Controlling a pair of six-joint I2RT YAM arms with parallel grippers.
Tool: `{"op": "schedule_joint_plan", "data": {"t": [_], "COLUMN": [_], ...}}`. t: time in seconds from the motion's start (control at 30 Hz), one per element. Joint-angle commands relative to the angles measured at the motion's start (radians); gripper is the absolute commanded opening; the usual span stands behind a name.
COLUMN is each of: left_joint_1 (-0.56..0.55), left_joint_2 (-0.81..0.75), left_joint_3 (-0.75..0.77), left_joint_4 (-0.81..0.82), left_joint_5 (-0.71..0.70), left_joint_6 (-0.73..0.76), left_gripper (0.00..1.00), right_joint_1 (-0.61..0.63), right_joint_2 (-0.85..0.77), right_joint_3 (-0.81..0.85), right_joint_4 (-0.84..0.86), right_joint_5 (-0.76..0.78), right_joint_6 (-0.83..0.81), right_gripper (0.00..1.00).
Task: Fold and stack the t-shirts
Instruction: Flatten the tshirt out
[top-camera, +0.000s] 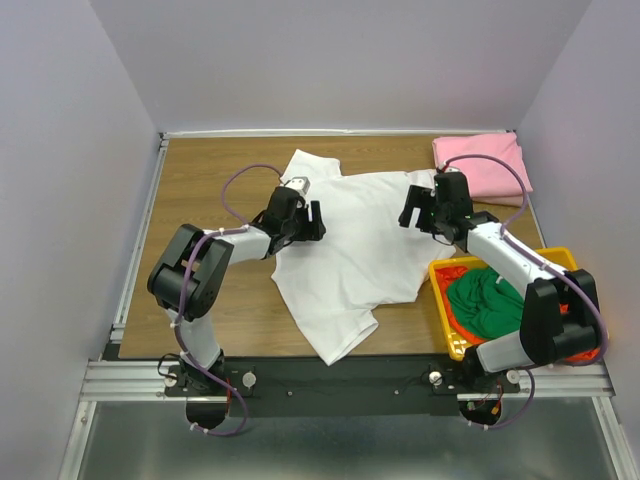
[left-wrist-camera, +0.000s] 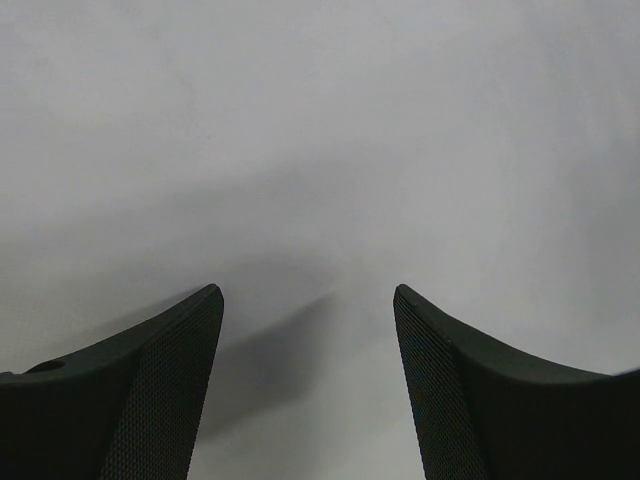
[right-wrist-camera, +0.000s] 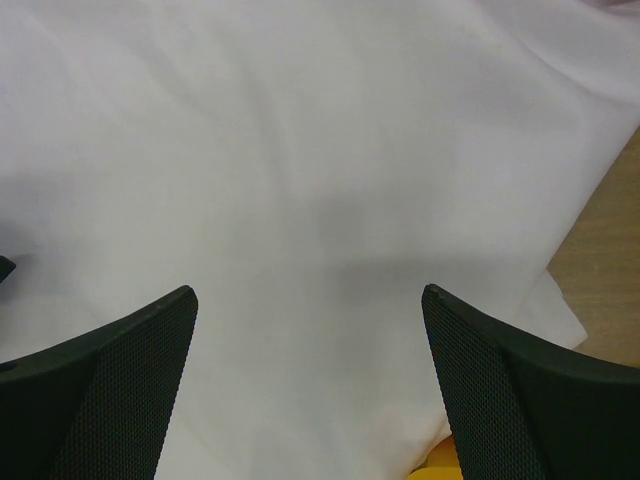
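Nearest on my right, the yellow basket (top-camera: 441, 308) holds the green t-shirt (top-camera: 488, 300) and the orange t-shirt (top-camera: 456, 271), both bunched and waiting. Mid-table the white t-shirt (top-camera: 350, 255) lies spread but skewed; the left gripper (left-wrist-camera: 308, 295) is over its left side and the right gripper (right-wrist-camera: 310, 292) over its right, both with jaws wide apart and holding nothing. I read this as the start of the white fold, so next each needs to drop onto an edge, pinch, and carry it across. In the far right corner the pink t-shirt (top-camera: 478, 165) sits folded, likely the stack base.
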Motion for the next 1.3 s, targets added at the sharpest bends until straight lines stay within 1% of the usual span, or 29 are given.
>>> {"op": "schedule_joint_plan", "data": {"t": [0.0, 0.1, 0.13, 0.2, 0.33, 0.37, 0.43, 0.6, 0.67, 0.87, 0.97, 1.07, 1.2, 1.27], "left_joint_1": [-0.005, -0.005, -0.005, -0.002, 0.018, 0.023, 0.046, 0.06, 0.06, 0.067, 0.08, 0.089, 0.113, 0.126], "left_joint_2": [0.019, 0.016, 0.016, 0.016, 0.03, 0.029, 0.016, 0.001, -0.008, -0.102, -0.177, -0.237, -0.381, -0.427], "left_joint_3": [-0.032, -0.038, -0.038, -0.041, -0.058, -0.065, -0.078, -0.081, -0.078, -0.056, -0.045, -0.055, -0.075, -0.082], "left_joint_4": [-0.028, -0.056, -0.063, -0.085, -0.095, -0.095, -0.086, -0.079, -0.085, -0.125, -0.144, -0.154, -0.174, -0.194], "left_joint_5": [-0.076, -0.103, -0.151, -0.188, -0.199, -0.202, -0.185, -0.176, -0.18, -0.212, -0.211, -0.197, -0.176, -0.182], "left_joint_6": [0.029, 0.034, 0.034, 0.026, 0.019, 0.015, 0.011, -0.003, -0.006, 0.005, 0.029, 0.046, 0.066, 0.078], "left_gripper": [0.77, 0.77, 0.77, 0.77, 0.77, 0.77, 0.77, 0.77, 0.77, 0.77, 0.77, 0.78, 0.79, 0.79], "right_joint_1": [0.004, 0.006, 0.006, 0.006, 0.01, 0.013, 0.024, 0.096, 0.13, 0.239, 0.291, 0.326, 0.369, 0.392], "right_joint_2": [-0.012, -0.012, -0.011, -0.004, 0.008, 0.015, 0.028, 0.094, 0.149, 0.333, 0.405, 0.465, 0.52, 0.54], "right_joint_3": [-0.028, -0.04, -0.042, -0.053, -0.062, -0.063, -0.062, -0.031, -0.001, 0.101, 0.154, 0.193, 0.231, 0.252], "right_joint_4": [0.02, 0.031, 0.037, 0.043, 0.062, 0.066, 0.079, 0.1, 0.111, 0.114, 0.112, 0.105, 0.077, 0.066], "right_joint_5": [-0.022, -0.036, -0.039, -0.047, -0.062, -0.088, -0.096, -0.078, -0.073, 0.004, 0.049, 0.077, 0.123, 0.134], "right_joint_6": [0.022, 0.025, 0.027, 0.028, 0.036, 0.039, 0.039, 0.047, 0.05, 0.059, 0.065, 0.076, 0.096, 0.11], "right_gripper": [0.99, 0.99, 0.99, 0.99, 0.99, 0.99, 0.99, 0.99, 0.99, 0.98, 0.98, 0.98, 0.98, 0.98]}}
